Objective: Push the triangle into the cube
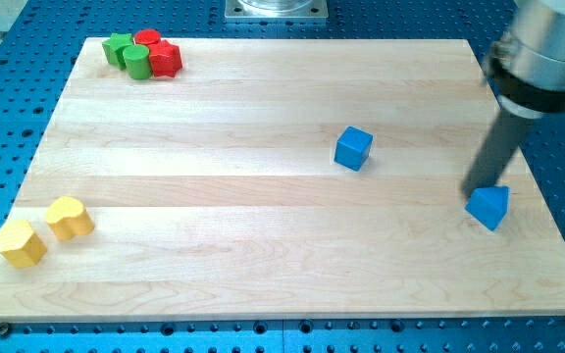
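Observation:
A blue triangle block (488, 206) lies near the board's right edge. A blue cube (353, 148) sits to its left and a little higher, right of the board's middle. My tip (475, 190) rests just at the triangle's upper left corner, touching or nearly touching it. The dark rod rises from there toward the view's top right into the arm's grey body (542, 49).
A cluster of green and red blocks (143, 54) sits at the board's top left corner. Two yellow blocks (70, 217) (20, 242) lie near the left edge, low down. The wooden board (214, 147) rests on a blue perforated table.

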Motion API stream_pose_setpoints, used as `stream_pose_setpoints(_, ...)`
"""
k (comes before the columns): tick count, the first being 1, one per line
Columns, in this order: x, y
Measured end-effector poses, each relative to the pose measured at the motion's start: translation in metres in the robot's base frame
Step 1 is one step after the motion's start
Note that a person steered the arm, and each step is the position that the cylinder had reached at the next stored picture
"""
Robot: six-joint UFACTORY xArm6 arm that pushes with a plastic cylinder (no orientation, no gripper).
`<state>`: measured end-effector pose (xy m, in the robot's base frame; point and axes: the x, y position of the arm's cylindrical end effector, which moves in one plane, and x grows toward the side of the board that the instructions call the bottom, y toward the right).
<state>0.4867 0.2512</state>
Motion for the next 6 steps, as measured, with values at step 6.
stream_pose_setpoints(6,0.010,-0.058)
